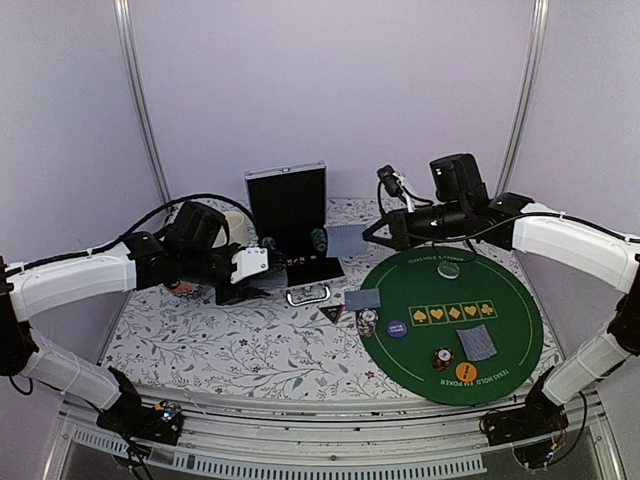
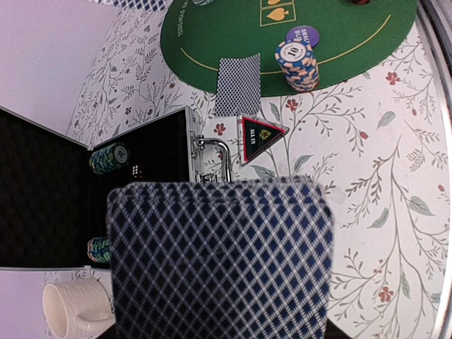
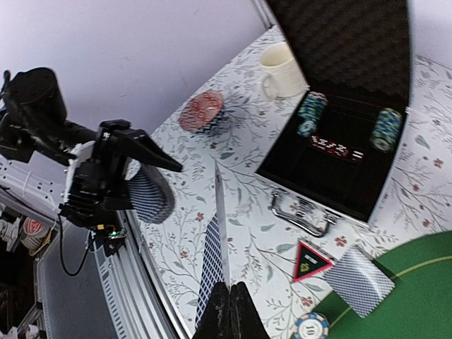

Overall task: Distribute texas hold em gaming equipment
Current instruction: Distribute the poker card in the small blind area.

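Observation:
My left gripper point(image 1: 262, 262) is shut on a deck of blue-grey diamond-backed playing cards point(image 2: 219, 258), which fills the lower left wrist view and hides the jaws. My right gripper point(image 3: 229, 288) is shut on a single card point(image 3: 222, 226), seen edge-on and held above the floral table; in the top view this card point(image 1: 345, 238) hangs beside the case. On the green poker mat point(image 1: 510, 330) lie two face-down cards point(image 1: 363, 298) point(image 1: 477, 344), two chip stacks point(image 1: 369, 322) point(image 1: 442, 357), a purple button point(image 1: 397, 327) and an orange button point(image 1: 465, 372). A dark triangular marker point(image 1: 332, 313) lies just off the mat.
An open black case point(image 1: 290, 215) with a metal handle point(image 2: 212, 152) stands at the back and holds chip stacks point(image 2: 109, 157) point(image 2: 99, 248). A cream mug point(image 3: 282, 69) and a reddish bowl point(image 3: 201, 111) sit to the left of it. White walls enclose the table.

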You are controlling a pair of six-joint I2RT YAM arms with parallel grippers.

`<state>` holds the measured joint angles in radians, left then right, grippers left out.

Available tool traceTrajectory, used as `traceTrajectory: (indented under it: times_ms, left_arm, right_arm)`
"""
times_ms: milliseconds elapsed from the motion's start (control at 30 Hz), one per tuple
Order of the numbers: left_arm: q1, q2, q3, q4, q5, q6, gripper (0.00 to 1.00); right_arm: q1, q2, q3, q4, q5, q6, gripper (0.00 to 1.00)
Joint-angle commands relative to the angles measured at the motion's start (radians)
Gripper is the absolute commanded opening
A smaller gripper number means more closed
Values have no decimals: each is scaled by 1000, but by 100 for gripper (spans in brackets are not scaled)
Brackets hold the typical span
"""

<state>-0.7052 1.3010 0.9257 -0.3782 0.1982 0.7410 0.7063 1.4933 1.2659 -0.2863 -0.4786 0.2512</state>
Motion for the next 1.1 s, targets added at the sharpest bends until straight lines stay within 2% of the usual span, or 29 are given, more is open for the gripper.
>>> traceTrajectory:
  times_ms: [0,167,533,800,1067]
  left_arm:
    - [-13,-14,-1,22,14,6,49]
    - [-11,-14,-1,22,12,6,49]
    - [-13,-12,-5,22,4,7,49]
    - [-13,-10,-6,22,2,7,49]
    - [-12,-9,-7,22,2,9,49]
  right_arm:
    - [-124,-40,-49,-67,38,46,2]
    - [-204,56,-91,-87,-28,12,2]
    - [-232,373,23,-87,-186,-32,2]
    - [-232,474,56,-82,-190,-48,2]
    - [-233,509,59,-82,-186,-56,2]
